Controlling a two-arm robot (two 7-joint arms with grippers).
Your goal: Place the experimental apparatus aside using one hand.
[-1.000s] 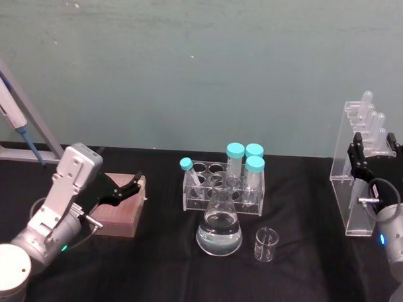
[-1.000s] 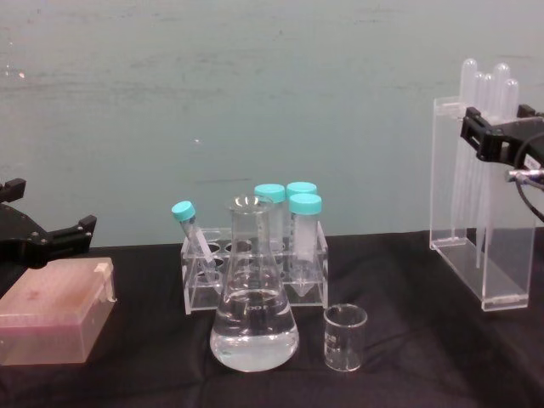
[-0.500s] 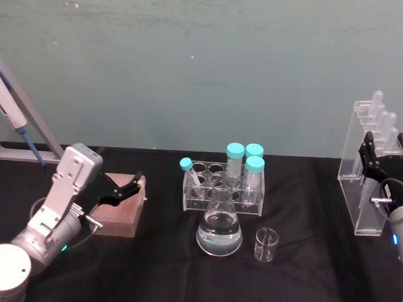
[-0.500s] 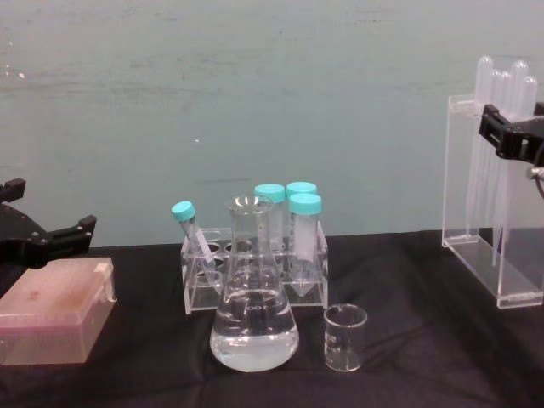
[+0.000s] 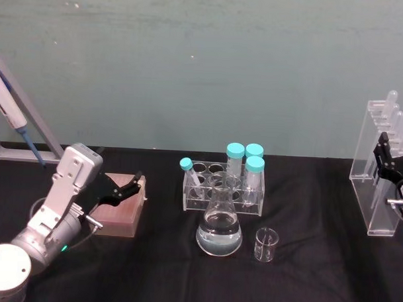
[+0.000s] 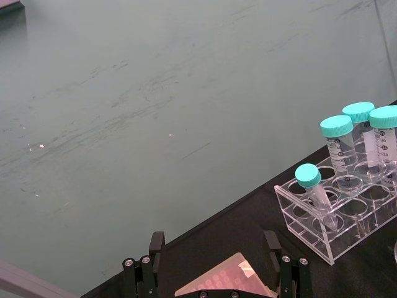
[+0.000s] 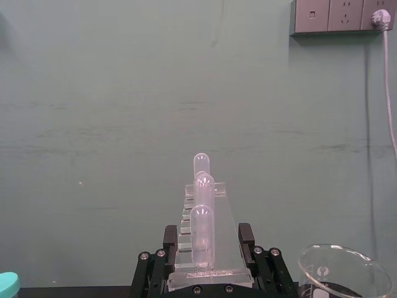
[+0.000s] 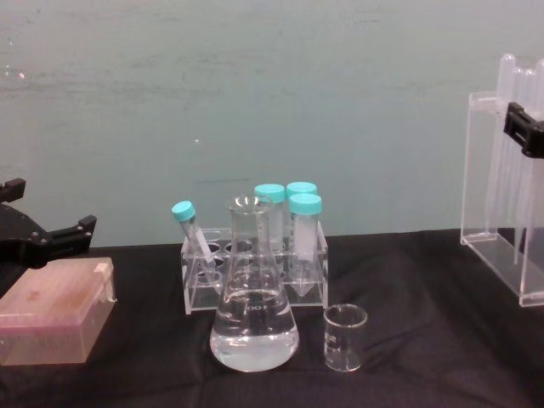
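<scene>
The tall acrylic stand (image 5: 378, 172) with plastic pipettes is at the far right of the black table, and my right gripper (image 5: 394, 159) is shut on its upper part. In the right wrist view the stand (image 7: 203, 239) sits clamped between the black fingers (image 7: 170, 238). In the chest view the stand (image 8: 501, 212) leans slightly, with its base near the cloth. The conical flask (image 5: 219, 226) with clear liquid and the small beaker (image 5: 266, 245) stand at mid table. My left gripper (image 5: 118, 188) rests open above a pink box at the left.
A clear rack (image 5: 223, 185) with teal-capped tubes stands just behind the flask. The pink box (image 5: 121, 206) lies at the left under the left gripper. A blue-and-white pipette on a grey stand (image 5: 14, 121) is at the far left. Black cloth lies bare between beaker and stand.
My right gripper has carried the acrylic stand steadily to the right, toward the table's right edge. The flask, beaker, rack and left arm have not moved.
</scene>
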